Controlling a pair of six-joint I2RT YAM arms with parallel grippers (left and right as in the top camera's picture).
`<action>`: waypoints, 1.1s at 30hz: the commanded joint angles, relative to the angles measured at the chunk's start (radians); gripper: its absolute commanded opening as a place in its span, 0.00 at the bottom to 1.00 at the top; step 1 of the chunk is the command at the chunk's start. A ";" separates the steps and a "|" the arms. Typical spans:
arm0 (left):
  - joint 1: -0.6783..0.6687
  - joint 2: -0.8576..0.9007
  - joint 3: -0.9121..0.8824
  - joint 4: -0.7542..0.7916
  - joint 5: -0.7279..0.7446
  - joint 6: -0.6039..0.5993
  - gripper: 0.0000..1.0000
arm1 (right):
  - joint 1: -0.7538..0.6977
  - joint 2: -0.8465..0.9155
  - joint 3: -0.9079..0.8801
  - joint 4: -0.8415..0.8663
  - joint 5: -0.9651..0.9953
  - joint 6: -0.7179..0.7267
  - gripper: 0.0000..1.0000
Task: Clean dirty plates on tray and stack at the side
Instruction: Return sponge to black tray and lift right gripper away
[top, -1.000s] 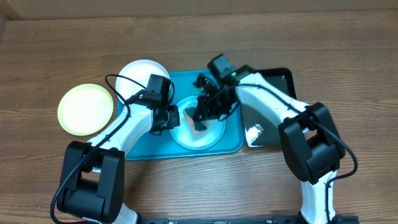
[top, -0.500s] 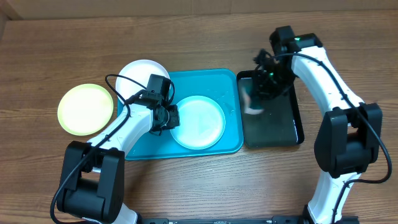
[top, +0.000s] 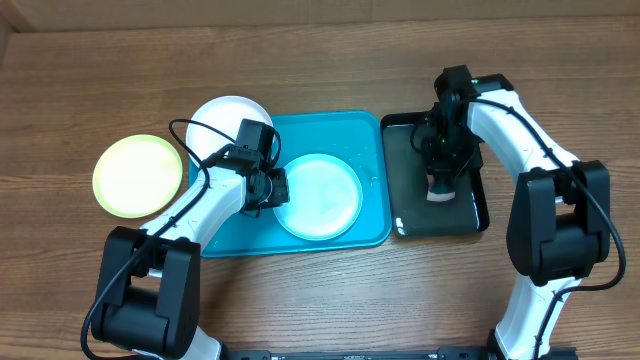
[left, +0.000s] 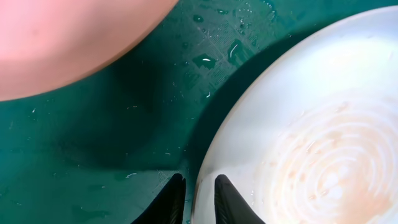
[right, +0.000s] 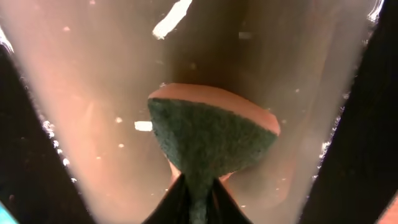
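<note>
1. Tray (top: 350, 130): large, teal-blue, rectangular with rounded corners and a raised rim. It lies flat mid-counter (top: 300, 300), its floor wet with droplets.
2. Light blue plate (top: 318, 196): flat on the tray floor, right of centre. Faint orange swirl marks show on its face in the left wrist view.
3. White plate (top: 230, 115): at the tray's upper left corner, overlapping the rim and partly hidden.
4. Lime-green plate (top: 138, 176): flat on the counter, left of the tray and apart from it.

Robot lab (arms (top: 210, 205) at wooden table (top: 300, 60))
</note>
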 joint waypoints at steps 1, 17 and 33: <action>-0.002 0.010 -0.011 0.006 0.003 0.001 0.20 | 0.004 -0.032 -0.002 0.007 0.035 -0.002 0.29; -0.003 0.010 -0.018 -0.001 0.003 0.001 0.22 | -0.092 -0.032 0.223 -0.051 0.022 0.010 0.60; -0.003 0.010 -0.045 0.010 0.004 -0.003 0.04 | -0.363 -0.032 0.232 -0.003 0.013 0.077 1.00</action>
